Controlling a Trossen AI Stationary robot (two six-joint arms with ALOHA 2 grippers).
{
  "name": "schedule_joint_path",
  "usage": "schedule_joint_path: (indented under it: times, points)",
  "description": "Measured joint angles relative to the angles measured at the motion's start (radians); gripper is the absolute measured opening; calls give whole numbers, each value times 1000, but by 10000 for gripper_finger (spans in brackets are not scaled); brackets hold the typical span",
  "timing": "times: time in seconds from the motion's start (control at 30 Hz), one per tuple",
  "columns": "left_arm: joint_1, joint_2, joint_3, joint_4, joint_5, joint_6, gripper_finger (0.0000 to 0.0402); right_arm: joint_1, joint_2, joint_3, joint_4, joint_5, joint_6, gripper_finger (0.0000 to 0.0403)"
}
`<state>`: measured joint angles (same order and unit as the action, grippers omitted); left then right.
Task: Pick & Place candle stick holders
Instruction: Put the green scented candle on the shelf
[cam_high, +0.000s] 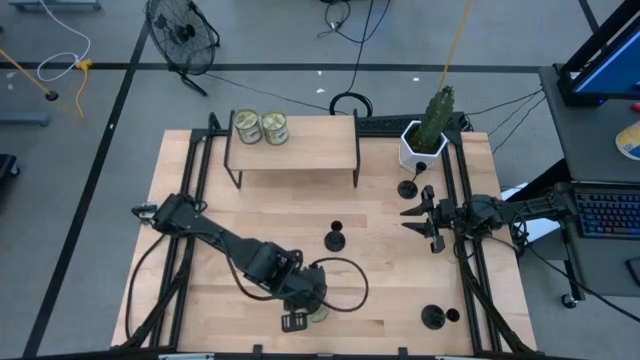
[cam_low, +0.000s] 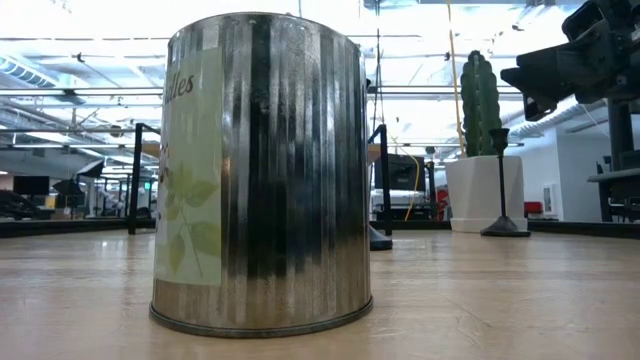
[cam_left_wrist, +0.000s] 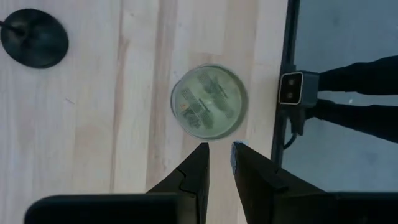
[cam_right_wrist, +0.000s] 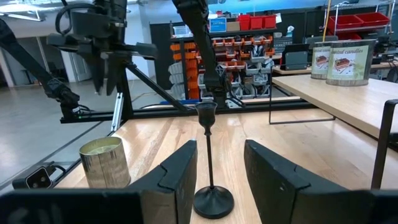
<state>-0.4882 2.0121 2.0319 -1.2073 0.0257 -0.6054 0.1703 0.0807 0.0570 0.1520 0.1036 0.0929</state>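
High view: three candle stick holders – mid counter (cam_high: 334, 240), near right corner (cam_high: 433, 318), by plant pot (cam_high: 407, 188).

L wrist: left pincer (cam_left_wrist: 219, 149) empty, fingers slightly parted above jar (cam_left_wrist: 209, 101).

R wrist: right pincer (cam_right_wrist: 220, 155) spread, framing mid holder.

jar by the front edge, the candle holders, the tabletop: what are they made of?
Jar: looks like ribbed shiny metal, mirror-like streaks, paper label; could be metallised glass. Candle holder: matte black, likely metal, thin rigid stem. Table: light wood, visible plank seams and grain.
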Motion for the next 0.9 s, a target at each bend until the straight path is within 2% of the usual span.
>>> schedule_joint_path:
  times: [0.17, 0.67, 0.8, 0.9]
  points:
    - [-7, 0, 0, 8, 0, -13, 74, 0, 0, 0, 0, 0, 0, 125]
    - [8, 0, 0, -23, -62, -188, 76, 0, 0, 0, 0, 0, 0, 125]
    - [15, 0, 0, -22, -78, -206, 99, 0, 0, 0, 0, 0, 0, 125]
    - [19, 0, 0, -22, -111, -212, 136, 0, 0, 0, 0, 0, 0, 125]
